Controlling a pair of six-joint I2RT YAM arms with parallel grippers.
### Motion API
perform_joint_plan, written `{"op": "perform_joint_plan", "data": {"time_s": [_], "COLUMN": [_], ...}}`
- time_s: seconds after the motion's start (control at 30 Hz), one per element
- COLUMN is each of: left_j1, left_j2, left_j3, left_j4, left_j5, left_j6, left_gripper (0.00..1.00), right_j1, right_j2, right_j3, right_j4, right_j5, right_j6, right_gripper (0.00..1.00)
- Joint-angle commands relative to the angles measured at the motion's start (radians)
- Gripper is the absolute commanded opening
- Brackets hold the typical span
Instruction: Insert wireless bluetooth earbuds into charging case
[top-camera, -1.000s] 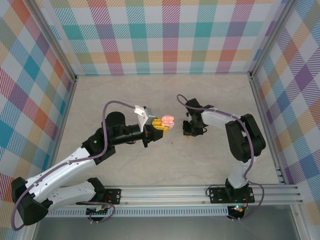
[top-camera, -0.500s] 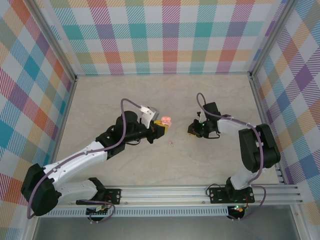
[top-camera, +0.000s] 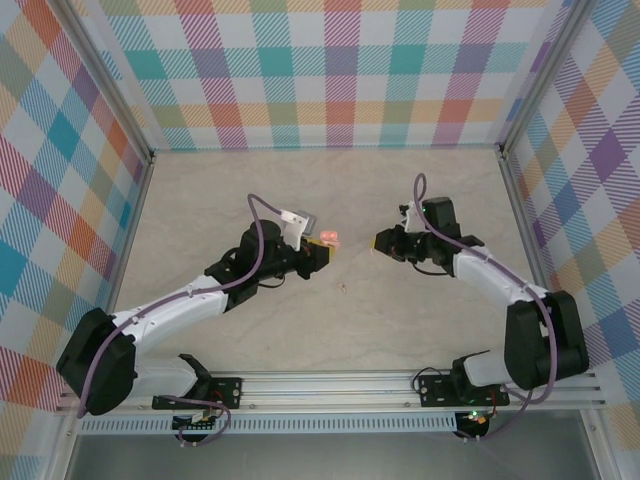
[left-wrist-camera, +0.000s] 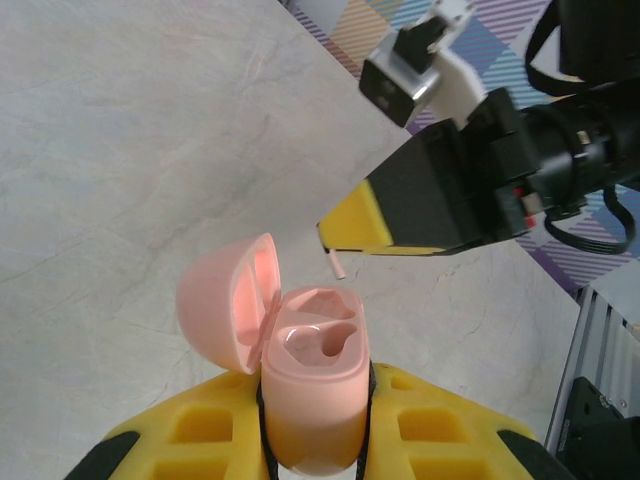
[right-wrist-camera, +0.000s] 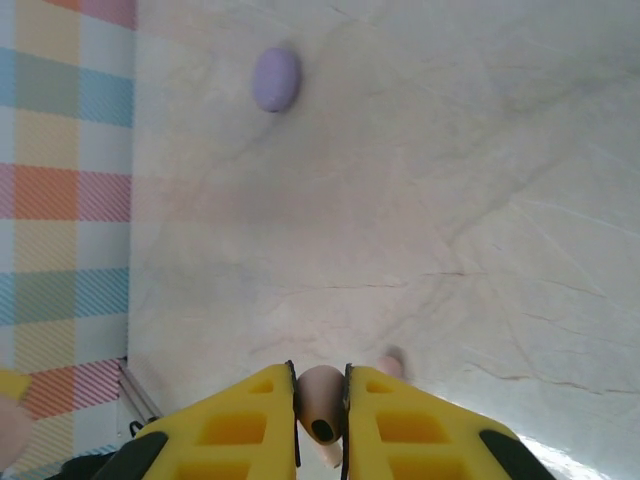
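The left gripper (top-camera: 325, 248) is clamped on the body of an open pink charging case (left-wrist-camera: 310, 410). The case's lid (left-wrist-camera: 225, 305) is tipped back to the left and its two wells face up. Both wells look empty. Just beside the case, on its open side and apart from it, the right gripper (top-camera: 381, 242) is shut on a pale pinkish-beige earbud (right-wrist-camera: 320, 398). Most of the bud is hidden between the yellow fingers (right-wrist-camera: 235, 425). From the left wrist only its thin stem (left-wrist-camera: 337, 264) pokes out below the fingertips. A small pinkish lump (right-wrist-camera: 390, 364) peeks over one finger, half hidden. A blurred purple rounded thing (right-wrist-camera: 275, 79) lies on the table (top-camera: 250, 180), and its distance from the case cannot be judged. Near the case a tiny pale speck (top-camera: 343, 288) lies on the table, too small to identify.
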Motion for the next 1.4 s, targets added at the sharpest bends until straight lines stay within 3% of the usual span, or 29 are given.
{"op": "perform_joint_plan", "data": {"time_s": [0.0, 0.3, 0.63, 1.37], "left_j1": [0.011, 0.010, -0.022, -0.091], "left_j2": [0.009, 0.009, 0.012, -0.009], "left_j3": [-0.018, -0.050, -0.045, -0.020], "left_j4": [0.107, 0.270, 0.406, 0.461], "left_j5": [0.019, 0.113, 0.237, 0.204], "left_j6": [-0.039, -0.059, -0.061, -0.049], "left_gripper": [0.15, 0.15, 0.17, 0.17], "right_j1": [-0.006, 0.002, 0.072, 0.198], "right_j2": [-0.086, -0.326, -0.411, -0.462], "right_j3": [-0.022, -0.021, 0.044, 0.050], "right_j4": [0.071, 0.137, 0.146, 0.258], "right_j5": [-0.082, -0.135, -0.119, 0.052], "right_j6": [0.002, 0.002, -0.008, -0.014], "right_gripper": [0.15, 0.17, 0.18, 0.18]}}
